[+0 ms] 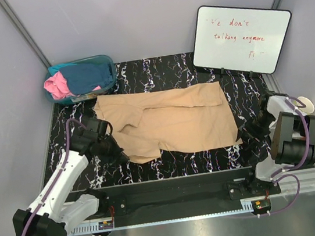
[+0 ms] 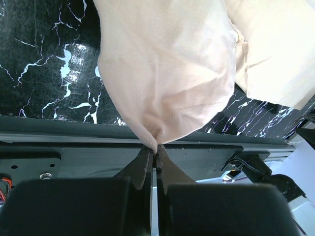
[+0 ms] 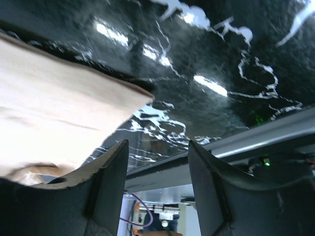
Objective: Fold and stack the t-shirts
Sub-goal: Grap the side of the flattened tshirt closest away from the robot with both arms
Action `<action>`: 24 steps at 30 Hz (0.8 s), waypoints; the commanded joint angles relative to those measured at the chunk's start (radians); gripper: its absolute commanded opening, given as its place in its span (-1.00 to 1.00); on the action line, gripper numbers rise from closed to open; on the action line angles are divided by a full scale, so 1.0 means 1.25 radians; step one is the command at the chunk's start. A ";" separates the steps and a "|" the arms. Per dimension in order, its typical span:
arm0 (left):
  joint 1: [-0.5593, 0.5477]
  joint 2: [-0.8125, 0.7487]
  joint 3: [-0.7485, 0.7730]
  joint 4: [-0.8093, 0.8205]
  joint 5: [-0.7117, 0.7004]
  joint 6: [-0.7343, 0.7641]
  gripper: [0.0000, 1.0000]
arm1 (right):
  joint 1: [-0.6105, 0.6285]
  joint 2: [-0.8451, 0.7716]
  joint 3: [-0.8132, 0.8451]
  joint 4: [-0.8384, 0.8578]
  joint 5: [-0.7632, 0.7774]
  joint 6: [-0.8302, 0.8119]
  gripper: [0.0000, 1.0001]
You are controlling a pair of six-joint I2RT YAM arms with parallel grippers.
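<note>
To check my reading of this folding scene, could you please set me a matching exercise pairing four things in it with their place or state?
Things:
1. left gripper
2. right gripper
3. tan t-shirt
4. whiteboard

Places or states:
A. open, nothing between the fingers
B. spread across the middle of the table
C. shut on a shirt edge
D. propped at the far right

Pairs: 1-C, 2-A, 3-B, 4-D.

My top camera looks down from above and behind my bases on the tan t-shirt (image 1: 170, 122), while both wrist cameras sit close at its near corners, sharing that cloth.
</note>
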 commanded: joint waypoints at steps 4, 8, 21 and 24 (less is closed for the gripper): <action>0.002 0.018 0.000 0.024 -0.002 0.014 -1.00 | -0.015 0.051 -0.022 0.108 -0.040 0.057 0.18; 0.002 0.015 0.004 0.024 -0.002 0.012 -1.00 | -0.016 0.083 -0.037 0.135 -0.041 0.067 0.15; 0.002 -0.022 0.026 -0.004 -0.012 0.009 -1.00 | -0.016 0.147 -0.048 0.231 -0.040 0.080 -0.94; 0.002 -0.028 0.028 -0.019 -0.026 0.008 -1.00 | -0.015 0.148 -0.037 0.236 -0.043 0.069 -1.00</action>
